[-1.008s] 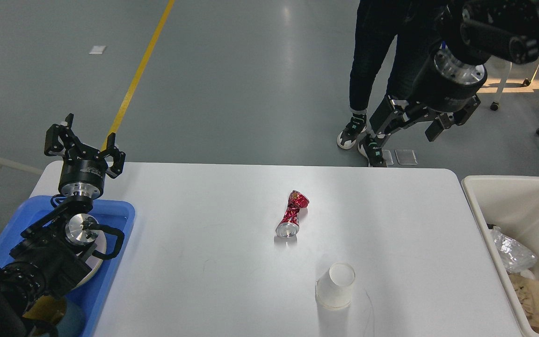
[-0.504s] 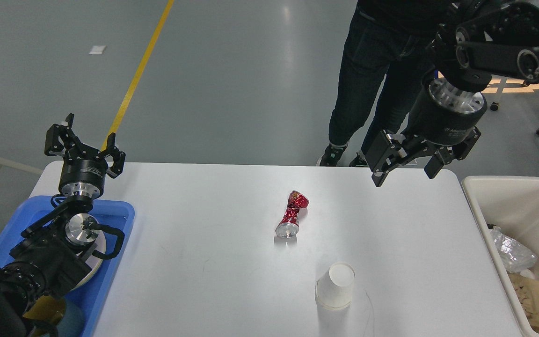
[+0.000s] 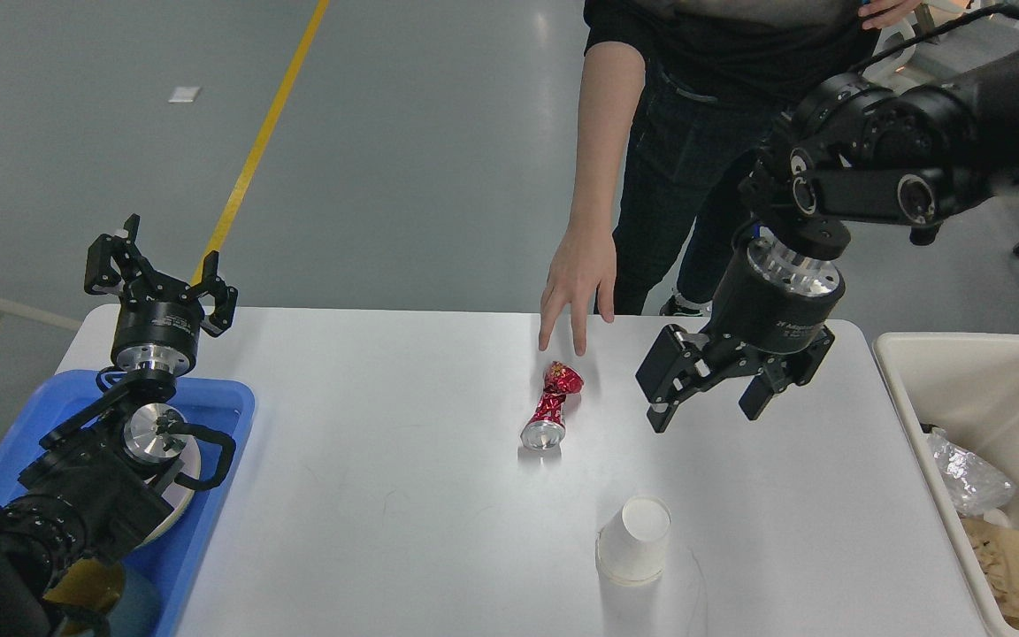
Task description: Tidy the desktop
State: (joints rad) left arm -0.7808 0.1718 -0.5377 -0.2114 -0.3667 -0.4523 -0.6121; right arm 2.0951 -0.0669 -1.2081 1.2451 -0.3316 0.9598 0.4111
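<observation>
The white tabletop (image 3: 403, 495) fills the lower view. A crushed can (image 3: 552, 405) lies at its centre, a cup (image 3: 634, 540) at 5 o'clock from it. The right end effector (image 3: 706, 395) hangs at the can's 3 o'clock, fingers spread wide, empty. The left end effector (image 3: 158, 272) (far left corner) is open, empty. A person's hand (image 3: 576, 283) reaches in at 12 o'clock.

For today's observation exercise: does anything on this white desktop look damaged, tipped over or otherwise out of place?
Yes. A crushed red can lies on its side mid-desktop, twisted and dented. A white paper cup stands nearer the front. Oddly, a person's hand reaches toward the can while the open right gripper hovers beside it.
</observation>
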